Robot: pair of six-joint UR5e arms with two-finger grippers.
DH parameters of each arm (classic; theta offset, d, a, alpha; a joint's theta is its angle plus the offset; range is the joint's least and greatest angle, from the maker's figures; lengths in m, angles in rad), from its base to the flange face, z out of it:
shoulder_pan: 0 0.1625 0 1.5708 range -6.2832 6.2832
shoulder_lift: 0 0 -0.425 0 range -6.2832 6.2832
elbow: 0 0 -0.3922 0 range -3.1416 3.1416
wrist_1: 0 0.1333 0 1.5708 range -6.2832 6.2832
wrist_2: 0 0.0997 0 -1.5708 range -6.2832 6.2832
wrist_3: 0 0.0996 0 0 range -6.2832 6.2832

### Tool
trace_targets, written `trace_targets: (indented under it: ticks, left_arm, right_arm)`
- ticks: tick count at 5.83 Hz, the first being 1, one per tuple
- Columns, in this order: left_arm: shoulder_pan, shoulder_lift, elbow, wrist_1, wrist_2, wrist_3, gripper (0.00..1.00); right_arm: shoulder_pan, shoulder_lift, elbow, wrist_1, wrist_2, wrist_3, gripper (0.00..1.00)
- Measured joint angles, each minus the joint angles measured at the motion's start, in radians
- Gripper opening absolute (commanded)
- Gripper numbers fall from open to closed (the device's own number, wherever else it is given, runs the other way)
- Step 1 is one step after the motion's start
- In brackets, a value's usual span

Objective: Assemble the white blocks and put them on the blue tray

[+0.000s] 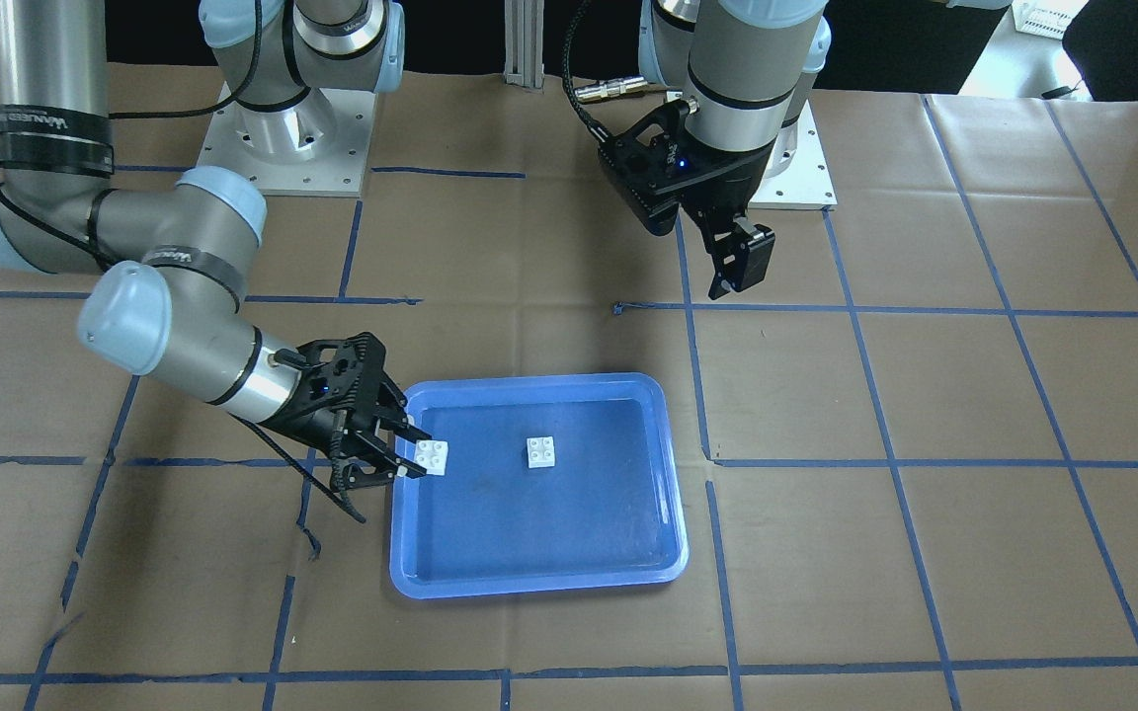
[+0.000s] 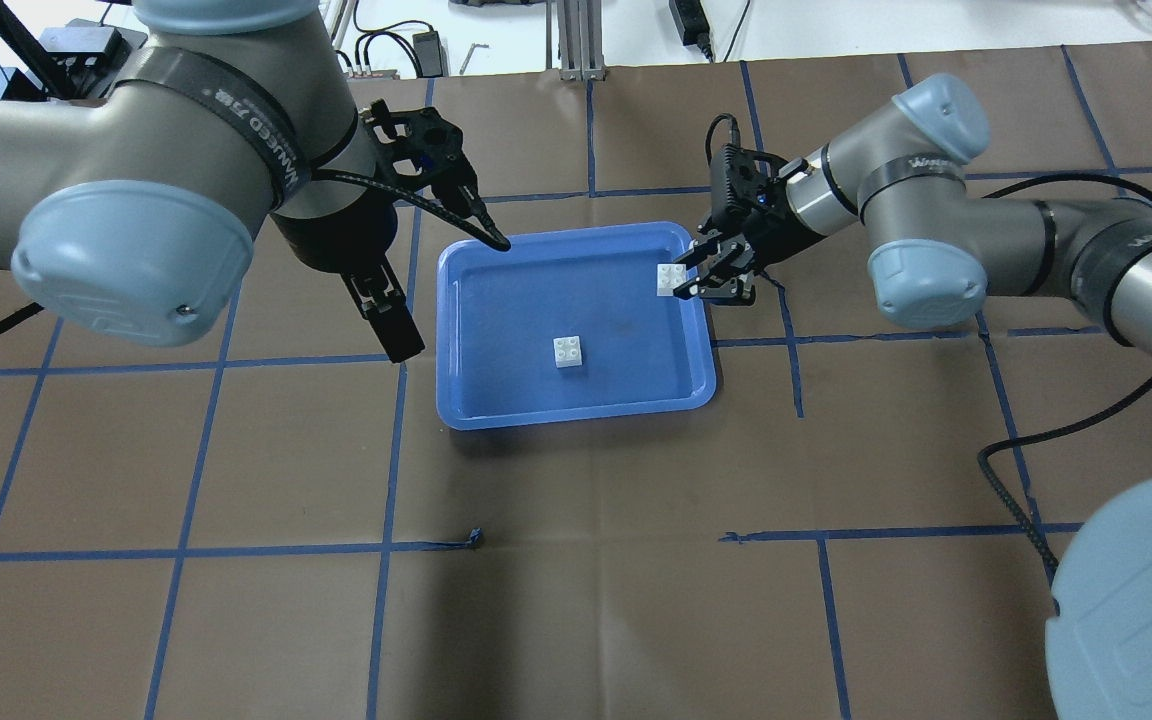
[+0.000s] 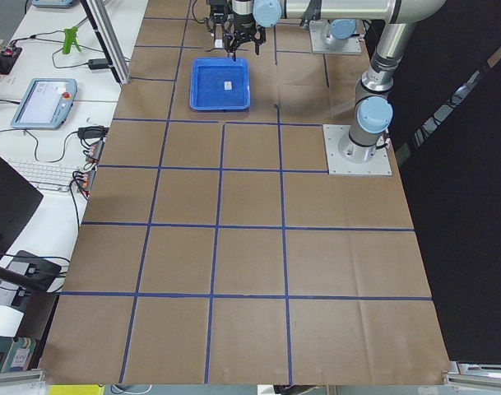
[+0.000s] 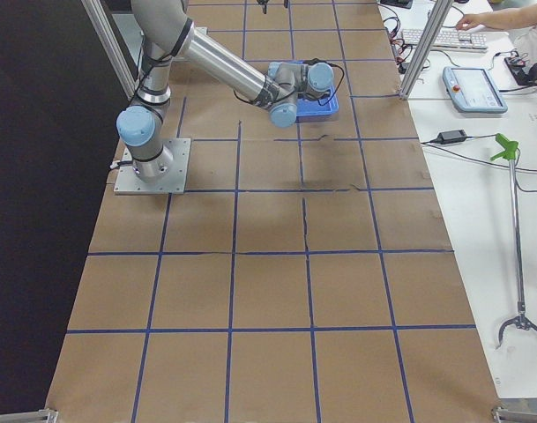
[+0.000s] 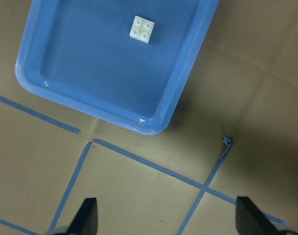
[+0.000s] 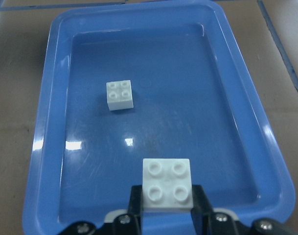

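- While the right gripper clamps one block inside the tray rim, another block sits mid-tray.
- Left gripper gapes beside the tray.
- Likely light, rigid, slick: pinch flat sides.

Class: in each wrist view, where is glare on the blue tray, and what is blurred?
Right wrist view: two white glare spots on the glossy rectangular blue plastic tray, up-left of the small white studded plastic brick in the right tool. Left wrist view: glints at the tray's corner; the open left tool's fingertips are blurred.
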Motion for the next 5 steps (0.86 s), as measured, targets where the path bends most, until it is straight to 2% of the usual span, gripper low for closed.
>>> trace_targets:
  ticks: [1, 2, 4, 5]
  left_arm:
    - [0.026, 0.02, 0.002, -0.003, -0.004, -0.153, 0.99]
    - [0.045, 0.04, 0.003, 0.002, -0.006, -0.355, 0.99]
    - [0.059, 0.06, 0.008, 0.013, -0.008, -0.739, 0.99]
    - [0.061, 0.065, 0.015, 0.015, -0.008, -0.859, 0.99]
  right_arm:
    - [0.05, 0.012, 0.049, -0.14, -0.004, 0.093, 0.28]
    - [0.077, 0.035, 0.08, -0.226, -0.006, 0.126, 0.28]
    - [0.092, 0.117, 0.095, -0.354, -0.007, 0.131, 0.29]
    - [0.103, 0.143, 0.096, -0.383, -0.008, 0.129, 0.29]
